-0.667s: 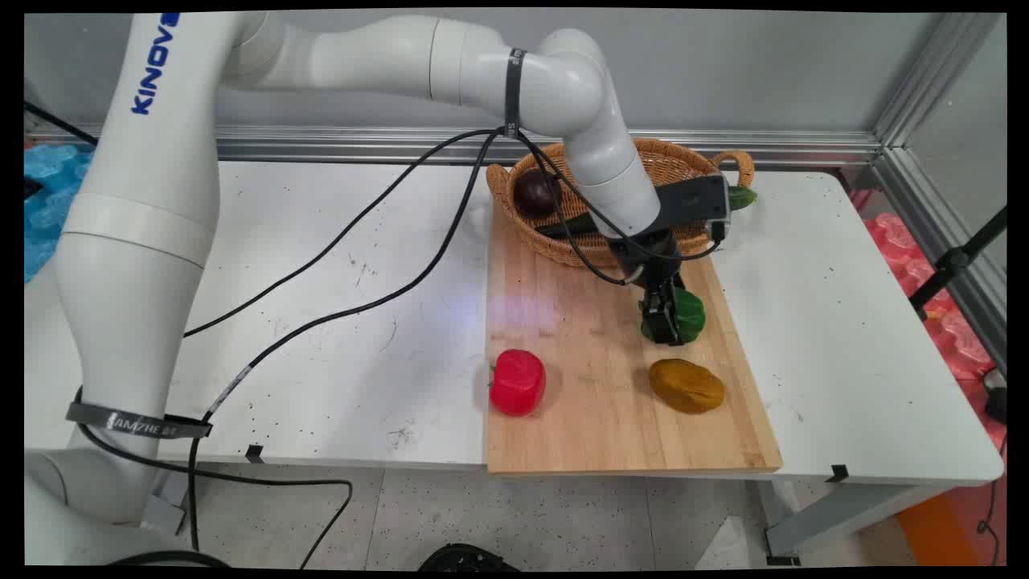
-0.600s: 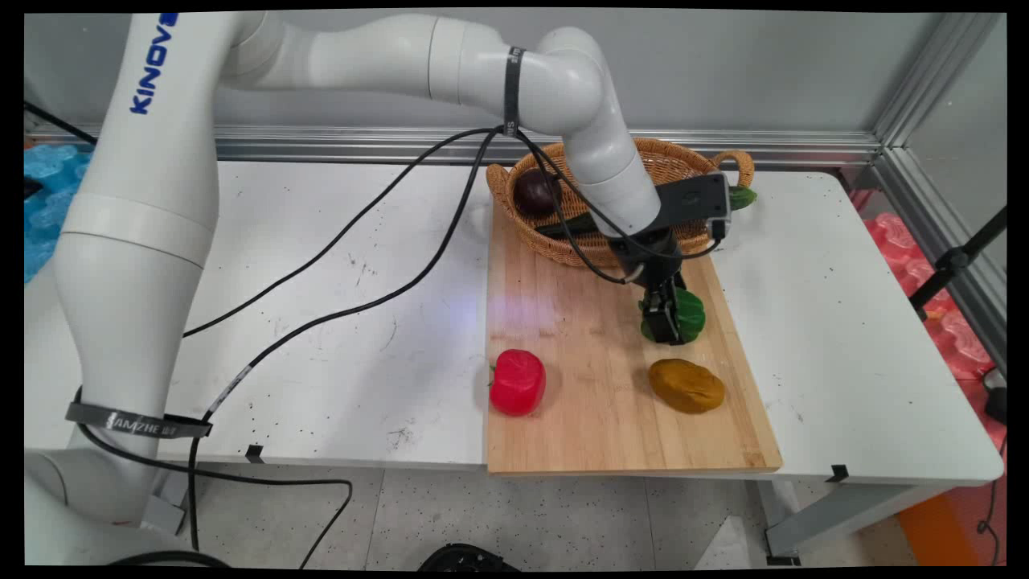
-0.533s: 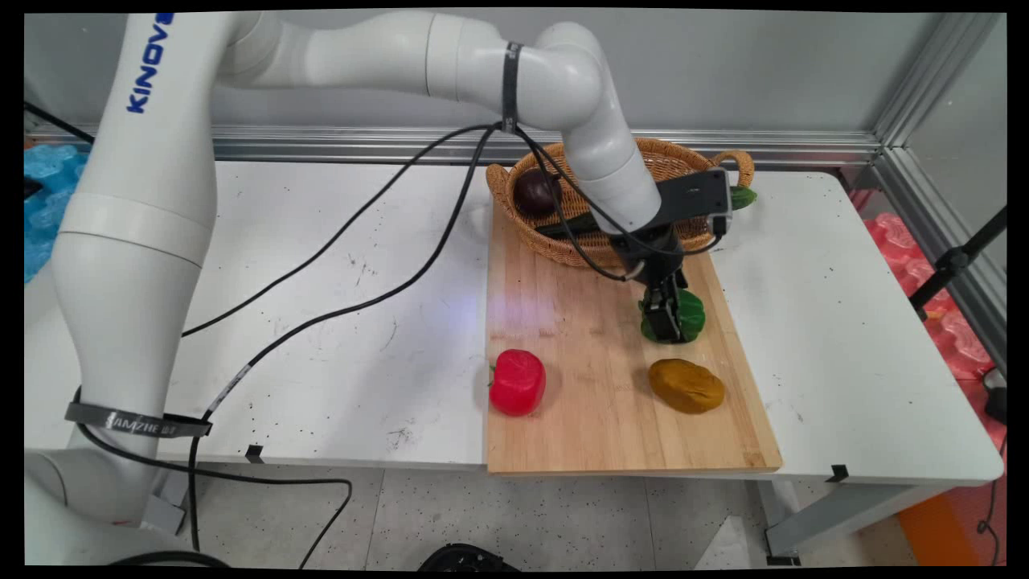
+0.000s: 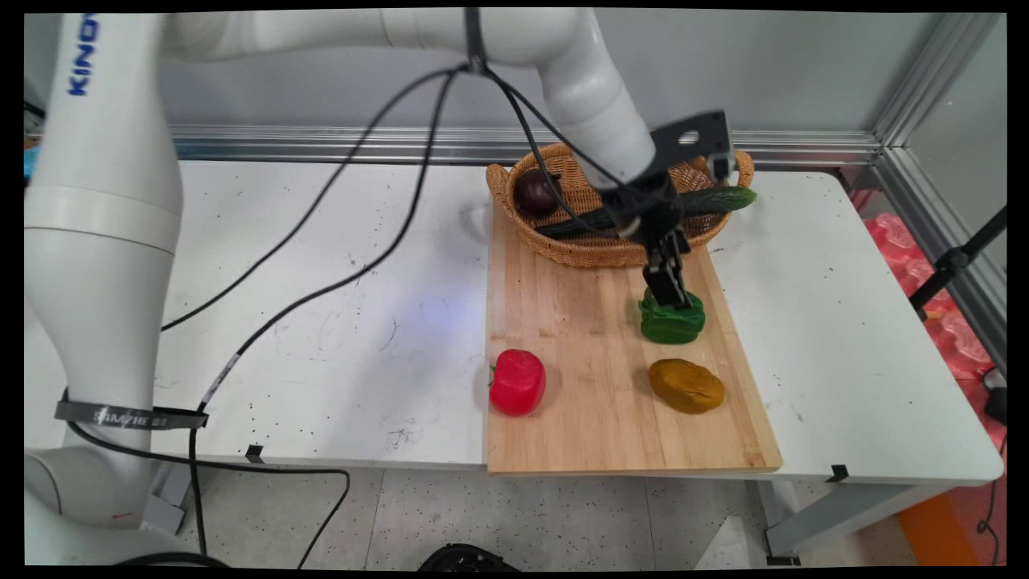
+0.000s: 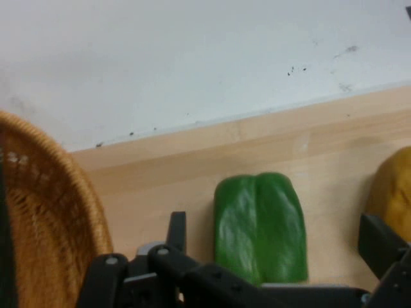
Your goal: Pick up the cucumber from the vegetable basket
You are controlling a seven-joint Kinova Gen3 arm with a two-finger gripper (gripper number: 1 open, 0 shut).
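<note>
Pincer over green pepper, wooden board

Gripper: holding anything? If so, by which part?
Nothing is held. The gripper is open just above the green pepper, which lies on the cutting board. In the hand view, both fingers stand clear of its sides.

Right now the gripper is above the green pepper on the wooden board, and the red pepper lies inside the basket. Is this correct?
One detail is wrong. The red pepper lies on the wooden board, near its left edge, not inside the basket; the main view shows this. The rest holds: the gripper is above the green pepper on the board.
</note>
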